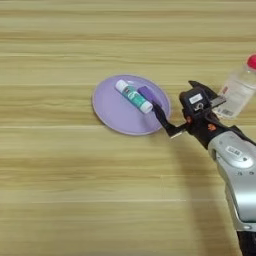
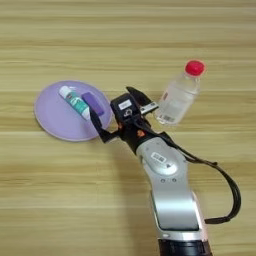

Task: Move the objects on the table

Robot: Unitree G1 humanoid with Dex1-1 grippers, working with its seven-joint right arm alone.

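Two end effector (image 2: 116, 112) fingers spread wide, holding nothing.

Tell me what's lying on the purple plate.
On the plate lie a white tube with a teal label and, beside it, a small purple block. The tool's black finger reaches over the plate's right edge, covering the bit beneath it.

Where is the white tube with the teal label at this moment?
The white tube lies on the purple plate, left of centre on the table, with the purple block touching its right side and the right gripper just beyond.
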